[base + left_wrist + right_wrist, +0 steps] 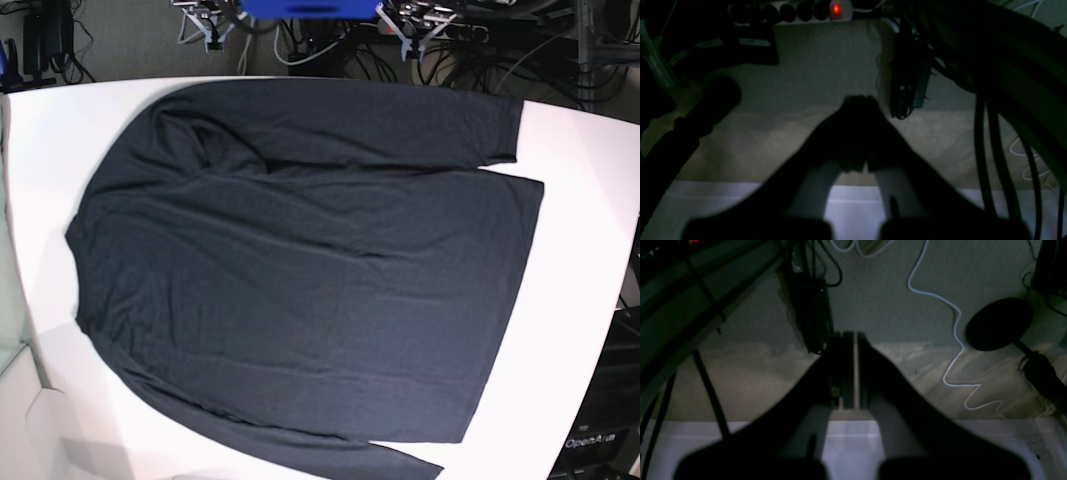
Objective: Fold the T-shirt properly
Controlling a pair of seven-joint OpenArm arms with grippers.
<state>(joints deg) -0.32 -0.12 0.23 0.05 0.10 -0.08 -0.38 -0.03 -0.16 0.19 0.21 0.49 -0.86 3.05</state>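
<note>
The T-shirt (300,260) is seen in the base view spread flat on the white worktop (590,200), covering most of its surface. The collar end lies toward the worktop's left edge and the hem toward its right edge. One long sleeve is laid along the far edge, the other along the near edge, where its end runs to the bottom of the picture. Shallow wrinkles are noted across the body; no fold has been made.

Neither arm is seen over the worktop in the base view. In the left wrist view, the left gripper (858,100) is seen with its jaws pressed together and nothing between them. It is held beyond a white edge, above carpeted floor (826,60), with a power strip (806,10) showing a red lamp at the far side. In the right wrist view, the right gripper (848,336) is likewise closed and empty, with a white cable (955,323) trailing over the floor beyond it. Both wrist views are dark, so the white edge is only probably that of the worktop. No cloth appears in either wrist view; the T-shirt lies well apart from both sets of jaws.
</note>
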